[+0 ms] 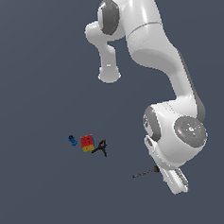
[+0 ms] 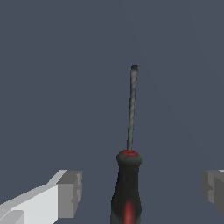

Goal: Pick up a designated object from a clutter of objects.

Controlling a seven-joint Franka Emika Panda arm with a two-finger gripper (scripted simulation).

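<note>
Gripper point(image 2: 141, 192) hanging spread wide over the screwdriver point(image 2: 129, 175), fingers point(image 2: 70, 192) flanking the red-and-black handle, not touching it. Screwdriver lying on the grey floor point(image 1: 35, 67) beside the arm point(image 1: 162, 53), shaft pointing to the exterior view's left, well apart from the blue cylinder point(image 1: 72, 140), red-yellow-blue cube point(image 1: 87, 143) and black clamp point(image 1: 100, 147) sitting clustered further left.

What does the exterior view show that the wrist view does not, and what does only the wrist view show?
Only the exterior view shows the blue cylinder, the cube, the black clamp and the arm's body. Only the wrist view shows the gripper open, its fingers on either side of the handle. Both show the screwdriver.
</note>
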